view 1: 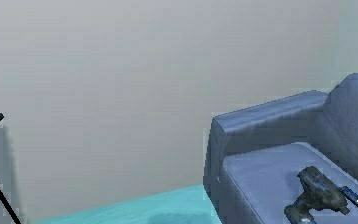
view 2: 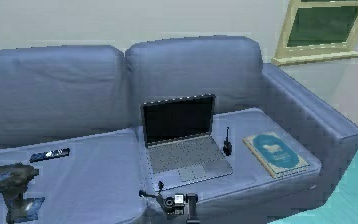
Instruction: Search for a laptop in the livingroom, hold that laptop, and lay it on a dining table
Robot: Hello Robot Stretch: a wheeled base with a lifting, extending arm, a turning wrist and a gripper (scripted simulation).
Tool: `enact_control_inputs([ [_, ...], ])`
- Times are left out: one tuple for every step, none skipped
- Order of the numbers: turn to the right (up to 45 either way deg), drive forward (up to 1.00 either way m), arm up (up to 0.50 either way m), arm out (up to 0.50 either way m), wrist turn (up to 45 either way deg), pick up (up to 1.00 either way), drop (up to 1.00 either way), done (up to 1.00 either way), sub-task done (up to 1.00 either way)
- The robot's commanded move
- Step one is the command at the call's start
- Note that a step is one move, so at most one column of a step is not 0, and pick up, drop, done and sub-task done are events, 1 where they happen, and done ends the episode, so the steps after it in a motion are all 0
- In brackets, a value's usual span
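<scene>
Arm side view gave us the laptop (view 2: 182, 140) near the middle of the frame. It stood with its lid raised on the seat of a blue-grey sofa (view 2: 77, 85), its dark screen facing the camera and its grey keyboard deck running down toward the lower middle. Just right of the laptop, on the same cushion, stood a small dark object (view 2: 227, 142) too small for us to name. Further right a book (view 2: 275, 152) with a teal cover lay flat on the seat, near the sofa's right armrest. On the left cushion we saw a slim dark remote (view 2: 49, 155), and below it, at the lower left corner, a dark power drill (view 2: 9, 178). A framed green pane (view 2: 322, 28) hung on the wall in the upper right, and a patch of teal floor (view 2: 332, 205) showed in the lower right.

At the bottom edge, just right of the middle, the arm (view 2: 192, 213) rose a short way into the frame. The gripper (view 2: 152, 190) sat at its far end, its thin fingers reaching left, just below the laptop's front edge. With the sofa seat and the laptop right behind it, we could not tell how the fingers stood, whether they touched the laptop, or whether the gripper held anything.

In the forward view, the sofa's near armrest and part of its seat filled the right side. The drill lay on the seat at the lower right. A plain pale wall took up the rest, with a strip of teal floor along the bottom.
</scene>
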Motion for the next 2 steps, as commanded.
enact_control_inputs([
  [0.0,0.0,0.0,0.0,0.0,1.0,0.0,0.0,0.0],
  [0.0,0.0,0.1,0.0,0.0,0.0,0.0,0.0,0.0],
])
